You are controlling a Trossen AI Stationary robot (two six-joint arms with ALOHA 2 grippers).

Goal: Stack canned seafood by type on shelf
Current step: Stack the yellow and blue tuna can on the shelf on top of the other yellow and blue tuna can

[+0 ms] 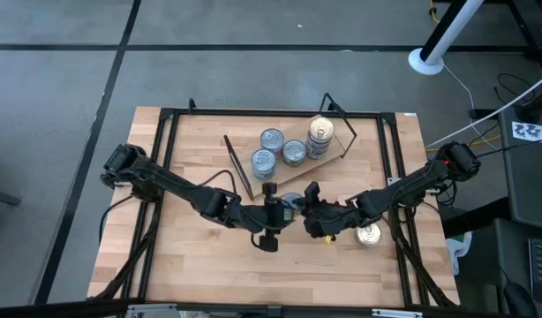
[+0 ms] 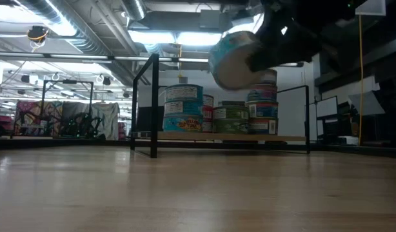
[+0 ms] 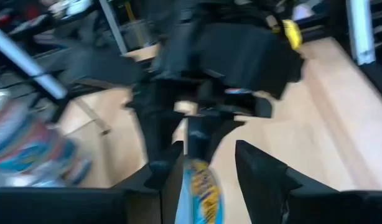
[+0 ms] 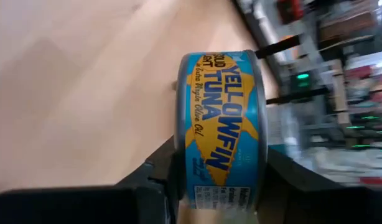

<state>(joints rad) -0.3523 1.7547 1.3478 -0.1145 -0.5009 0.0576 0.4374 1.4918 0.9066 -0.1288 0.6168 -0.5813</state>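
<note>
You have a blue-labelled tuna tin (image 4: 219,127) up in the air between the two grippers, near the middle of the table (image 1: 191,265) and in front of the shelf (image 1: 293,163). The right gripper (image 4: 219,171) is clamped on it: in the right wrist view its two dark fingers (image 4: 160,177) press the tin's flat faces, with the blue and yellow label band facing the camera. The low view shows the same tin (image 2: 233,59) tilted and well clear of the tabletop, held from above by a dark gripper. The left gripper (image 1: 273,212) sits just beside the tin on the opposite side from the right gripper (image 1: 311,215); in the left wrist view its fingers (image 3: 256,171) stand apart with the tin's edge (image 3: 203,190) between them, but that view is too smeared for you to tell whether they touch it. Beyond the grippers, on the shelf, three silvery-topped tins (image 1: 271,139) stand close together, and a taller stack with a gold top (image 1: 320,137) stands just beside them, toward the right arm's side. From table height those show as blue-labelled and green-labelled tins (image 2: 183,108) side by side on the plank. One gold-topped tin (image 1: 369,234) lies on the table to the right of the right gripper and a little nearer the front, beside its arm.
</note>
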